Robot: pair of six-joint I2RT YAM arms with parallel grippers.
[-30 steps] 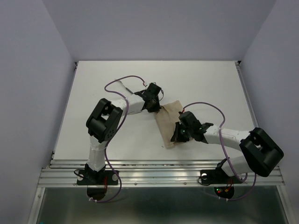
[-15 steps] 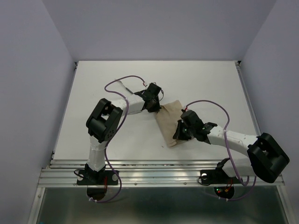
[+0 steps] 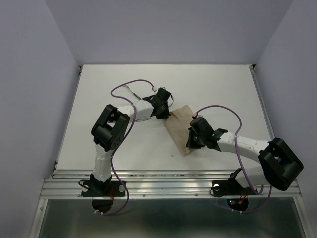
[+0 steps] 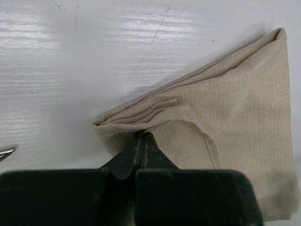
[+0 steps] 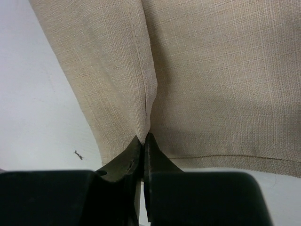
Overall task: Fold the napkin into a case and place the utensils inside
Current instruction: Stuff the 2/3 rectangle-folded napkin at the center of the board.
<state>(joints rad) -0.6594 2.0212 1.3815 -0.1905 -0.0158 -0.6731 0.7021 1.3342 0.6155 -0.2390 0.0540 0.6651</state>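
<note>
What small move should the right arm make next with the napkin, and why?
Probably lift the near edge a little and carry it over: the right jaws are shut on that edge of the napkin, and the left jaws grip its layered far corner.

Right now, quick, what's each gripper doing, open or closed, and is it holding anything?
Left gripper: closed, pinching the folded napkin at its layered corner.
Right gripper: closed, pinching a crease of the same napkin near its edge.

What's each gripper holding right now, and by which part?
Both hold the napkin: the left gripper pinches its layered corner, and the right gripper pinches its near edge at a fold line.
</note>
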